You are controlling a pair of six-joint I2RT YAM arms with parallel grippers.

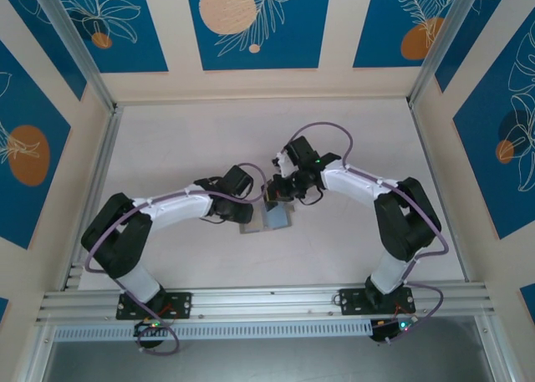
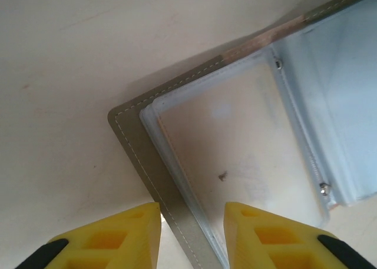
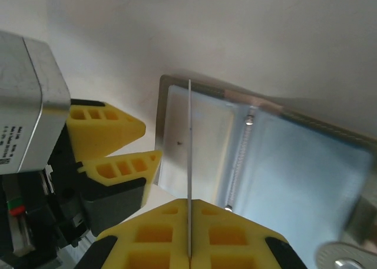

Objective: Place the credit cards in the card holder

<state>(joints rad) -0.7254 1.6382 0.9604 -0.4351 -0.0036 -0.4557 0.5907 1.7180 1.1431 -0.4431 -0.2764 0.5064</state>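
Top external view: the holder (image 1: 273, 218) lies open and flat on the bench (image 1: 184, 148), about midway between the left and right edges and a little nearer the near edge than the far one. Both arms reach in over it. The left claw (image 1: 253, 208) is at its left side and the right claw (image 1: 281, 193) is just above its far edge.

In the left wrist view, the left claw (image 2: 192, 213) has its yellow fingers (image 2: 135, 228) apart, with the holder's (image 2: 147, 163) stitched grey border running into the gap between them. Clear pockets (image 2: 235, 157) cover the holder's inside, and the claw is not gripping anything.

In the right wrist view, the right claw (image 3: 189, 203) is clamped on a card (image 3: 189, 157). The card is seen edge-on as a thin upright line, so I cannot tell its colour. It points toward the holder's (image 3: 162, 104) left half, near the grey border. Whether its far edge touches a pocket I cannot tell. The left claw (image 3: 152, 140) sits just left of the card, fingers parted, beside the holder's left edge.
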